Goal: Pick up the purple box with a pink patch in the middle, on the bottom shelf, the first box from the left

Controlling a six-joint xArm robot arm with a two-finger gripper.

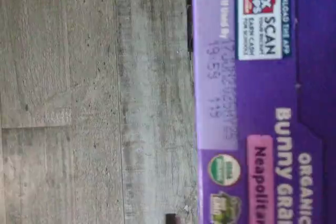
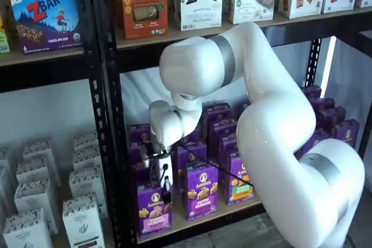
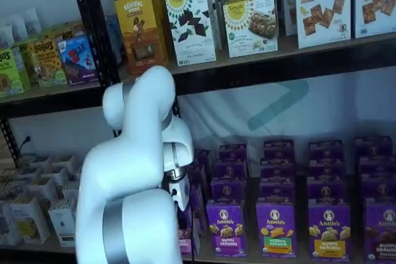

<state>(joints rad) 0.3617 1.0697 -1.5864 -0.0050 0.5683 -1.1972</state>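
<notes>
The purple box (image 2: 154, 210) stands at the left end of the front row on the bottom shelf (image 2: 224, 215), with its pink patch (image 2: 154, 223) low on the front. My gripper (image 2: 164, 185) is down beside the box, one black finger showing against it; no gap or grip shows. The wrist view is filled on one side by the box (image 1: 252, 77), very close, with its Box Tops label and pink patch (image 1: 260, 169). In a shelf view my gripper (image 3: 180, 197) is partly behind the arm and the box is mostly hidden.
More purple Annie's cartons (image 2: 201, 190) stand beside and behind the box in rows. A black upright (image 2: 110, 143) rises just left of it. White cartons (image 2: 81, 219) fill the neighbouring bay. Grey wood floor (image 1: 79, 103) lies below the shelf front.
</notes>
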